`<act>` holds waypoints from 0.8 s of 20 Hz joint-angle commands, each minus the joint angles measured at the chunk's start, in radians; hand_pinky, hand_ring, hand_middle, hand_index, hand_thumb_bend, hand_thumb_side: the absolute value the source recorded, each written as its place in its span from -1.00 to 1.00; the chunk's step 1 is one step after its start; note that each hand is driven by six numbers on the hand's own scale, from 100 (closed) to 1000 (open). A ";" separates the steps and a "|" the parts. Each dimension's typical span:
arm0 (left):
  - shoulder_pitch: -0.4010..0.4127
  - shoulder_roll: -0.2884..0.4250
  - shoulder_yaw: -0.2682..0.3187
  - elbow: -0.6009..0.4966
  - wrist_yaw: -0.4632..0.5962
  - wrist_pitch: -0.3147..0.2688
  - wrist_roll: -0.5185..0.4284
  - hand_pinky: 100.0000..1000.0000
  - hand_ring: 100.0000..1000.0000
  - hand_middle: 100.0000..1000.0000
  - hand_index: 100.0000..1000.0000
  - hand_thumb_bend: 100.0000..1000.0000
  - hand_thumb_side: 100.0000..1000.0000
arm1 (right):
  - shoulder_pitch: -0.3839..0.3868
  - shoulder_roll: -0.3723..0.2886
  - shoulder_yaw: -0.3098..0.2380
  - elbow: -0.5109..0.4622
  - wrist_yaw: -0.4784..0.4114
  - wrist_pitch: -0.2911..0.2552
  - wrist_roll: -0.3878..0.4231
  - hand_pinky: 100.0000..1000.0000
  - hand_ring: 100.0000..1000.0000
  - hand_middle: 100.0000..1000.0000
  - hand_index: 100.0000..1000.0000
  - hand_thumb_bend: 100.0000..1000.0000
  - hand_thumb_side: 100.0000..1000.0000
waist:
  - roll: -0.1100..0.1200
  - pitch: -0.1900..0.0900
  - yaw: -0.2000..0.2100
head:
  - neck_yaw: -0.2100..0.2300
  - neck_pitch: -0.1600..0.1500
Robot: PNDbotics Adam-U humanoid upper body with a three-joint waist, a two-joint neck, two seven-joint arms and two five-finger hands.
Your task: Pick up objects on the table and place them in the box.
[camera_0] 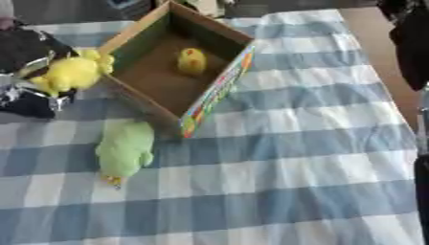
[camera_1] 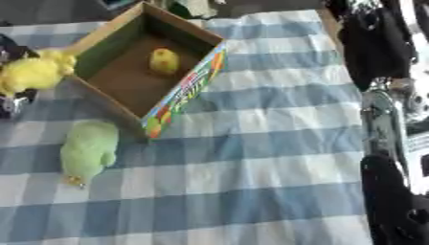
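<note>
Carrying a yellow plush toy (camera_0: 73,72), the left hand (camera_0: 25,81) has its fingers curled round it — release is best made past the box (camera_0: 126,37) rim at three o'clock.

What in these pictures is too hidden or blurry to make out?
- Left hand: in the left eye view, the yellow plush toy covers its fingers.
- Right arm: cut by the right eye view's edge; hand only partly visible.
- Small yellow thing in the box: too blurred to identify.

Your two head cameras look steeply down on the counter (camera_0: 293,158) from close above, both sharing the box (camera_0: 172,67) at upper left.
</note>
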 commanded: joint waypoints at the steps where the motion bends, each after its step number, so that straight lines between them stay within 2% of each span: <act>1: -0.062 0.003 0.026 -0.044 -0.008 0.009 -0.014 -0.49 -0.03 -0.13 0.28 -1.00 -0.56 | -0.009 -0.020 -0.006 -0.014 0.003 0.000 -0.002 0.63 0.56 -0.13 0.61 -1.00 -0.13 | 0.000 -0.029 0.003 | -0.002 -0.002; 4: -0.130 -0.035 0.011 -0.020 -0.024 0.021 -0.015 -0.49 -0.03 -0.13 0.28 -1.00 -0.55 | -0.010 -0.017 -0.003 -0.015 0.002 0.001 0.000 0.63 0.56 -0.13 0.61 -1.00 -0.12 | 0.001 -0.031 0.001 | 0.000 -0.002; 7: -0.186 -0.081 -0.016 0.052 -0.029 0.021 0.008 -0.52 -0.05 -0.13 0.28 -1.00 -0.55 | -0.014 -0.013 -0.001 -0.017 0.000 0.001 -0.001 0.63 0.56 -0.13 0.61 -1.00 -0.12 | 0.001 -0.033 -0.002 | 0.003 0.001; 16: -0.293 -0.255 -0.073 0.323 -0.051 0.001 0.175 -0.54 -0.06 -0.14 0.23 -1.00 -0.56 | -0.020 -0.006 0.005 -0.021 -0.004 0.006 0.004 0.63 0.56 -0.13 0.61 -1.00 -0.13 | 0.005 -0.029 -0.019 | 0.021 -0.005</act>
